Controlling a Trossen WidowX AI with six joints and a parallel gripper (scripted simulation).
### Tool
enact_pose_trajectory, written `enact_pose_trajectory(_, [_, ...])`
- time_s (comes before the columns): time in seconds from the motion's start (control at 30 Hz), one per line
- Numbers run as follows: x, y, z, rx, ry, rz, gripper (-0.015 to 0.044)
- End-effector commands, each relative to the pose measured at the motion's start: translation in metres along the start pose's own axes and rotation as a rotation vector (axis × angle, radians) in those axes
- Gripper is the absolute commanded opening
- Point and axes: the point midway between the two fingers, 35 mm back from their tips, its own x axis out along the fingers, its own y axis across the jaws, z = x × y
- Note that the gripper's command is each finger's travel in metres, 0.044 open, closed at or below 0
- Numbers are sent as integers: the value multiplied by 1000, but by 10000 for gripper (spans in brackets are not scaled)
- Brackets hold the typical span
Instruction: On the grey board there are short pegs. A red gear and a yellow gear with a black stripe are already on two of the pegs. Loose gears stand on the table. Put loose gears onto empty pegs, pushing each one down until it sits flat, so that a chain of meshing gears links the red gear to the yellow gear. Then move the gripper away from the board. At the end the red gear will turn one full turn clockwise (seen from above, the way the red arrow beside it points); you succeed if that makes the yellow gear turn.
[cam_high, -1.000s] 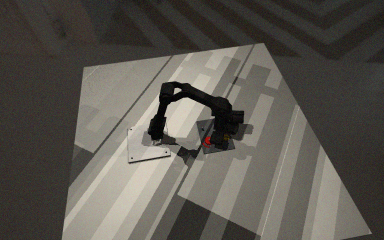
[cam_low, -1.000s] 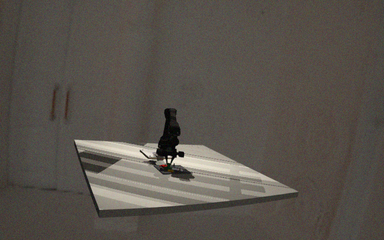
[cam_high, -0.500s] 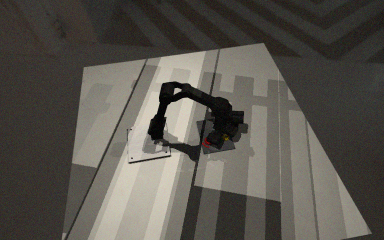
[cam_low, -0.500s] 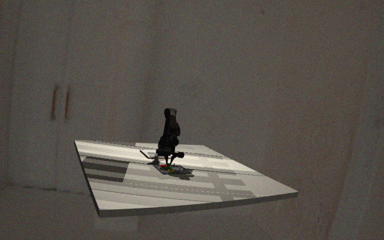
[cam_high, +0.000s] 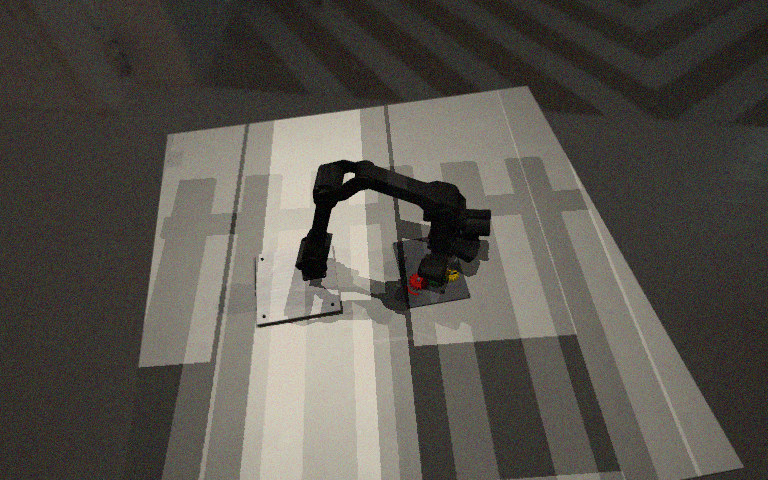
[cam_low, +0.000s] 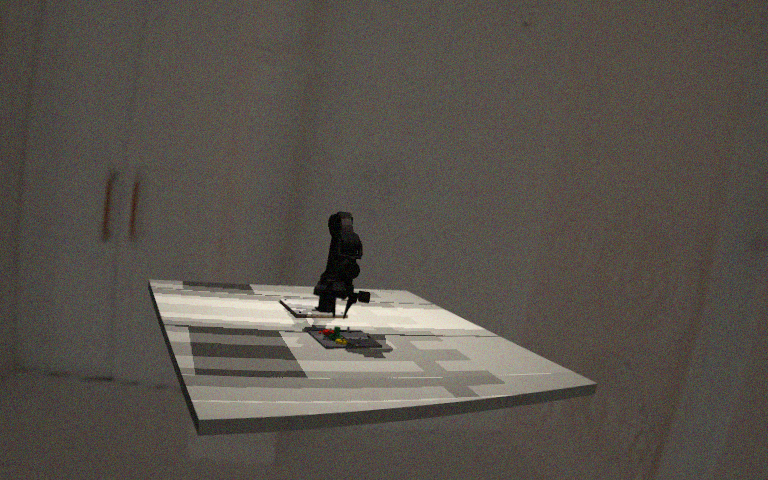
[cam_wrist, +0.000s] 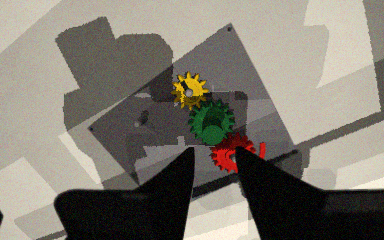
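Note:
The grey board (cam_high: 424, 300) (cam_low: 360, 347) (cam_wrist: 240, 65) carries the red gear (cam_high: 416, 281) (cam_low: 326, 332) (cam_wrist: 221, 159) and the yellow gear (cam_high: 453, 275) (cam_low: 341, 341) (cam_wrist: 200, 90) with a black stripe. A green gear (cam_low: 336, 332) (cam_wrist: 199, 123) with an upright round handle stands between them, its teeth close to both. It looks flat, but its exact seating and meshing cannot be told. My gripper (cam_low: 340, 316) (cam_wrist: 214, 152) is open and empty, raised above the green gear. In the top view the arm hides the fingertips and part of the green gear.
A short empty peg (cam_wrist: 138, 123) stands on the board, left of the gears in the wrist view. The red arrow (cam_wrist: 262, 150) lies beside the red gear. The arm's base stands on a pale plate (cam_high: 274, 300) beside the board. No loose gears show on the table.

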Motion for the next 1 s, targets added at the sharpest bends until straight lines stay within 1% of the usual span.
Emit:
enact_pose_trajectory(0.0, [-5,0,-1,2,8,-2,193])
enact_pose_trajectory(0.1, [-39,-1,-4,2,8,-2,271])
enact_pose_trajectory(0.13, [-45,-1,-5,2,8,-2,298])
enact_pose_trajectory(0.3, [-47,-1,-5,2,8,-2,429])
enact_pose_trajectory(0.33, [-47,-1,-5,2,8,-2,440])
enact_pose_trajectory(0.97, [-47,-1,-5,2,8,-2,440])
